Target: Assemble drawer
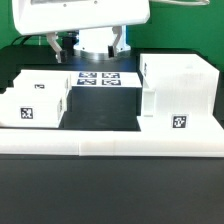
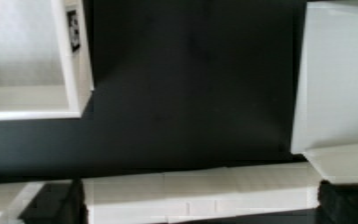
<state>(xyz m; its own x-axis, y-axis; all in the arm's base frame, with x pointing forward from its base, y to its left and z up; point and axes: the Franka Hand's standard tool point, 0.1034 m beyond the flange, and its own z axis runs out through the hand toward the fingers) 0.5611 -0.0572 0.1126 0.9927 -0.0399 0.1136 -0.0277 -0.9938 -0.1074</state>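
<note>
On the dark worktop (image 1: 100, 108) your drawer lies in parts. The casing (image 1: 176, 88) sits toward the exterior view's right and a tray box (image 1: 35, 100) toward its left, well apart. The marker board (image 1: 97, 78) lies between them at the back, and a low rail (image 1: 110, 145) runs across the front. You cannot tell a second tray apart from the first.

The hand (image 1: 88, 47) hangs at the back, clear of both parts, fingers (image 2: 44, 204) spread wide. You see nothing gripped. A pale block shows between them in the wrist view; what it is stays unclear.

Handling, as a judgement: hollow white plastic, stiff, probably light, with smooth walls likely to slip. The casing looks too broad to span, so take it by a thin wall edge. Pinch the tray on one side wall, from above.

Markings: only black-and-white square tags. One tag (image 1: 179, 123) is on the casing front, others on the tray and board. No brand, no readable writing.
</note>
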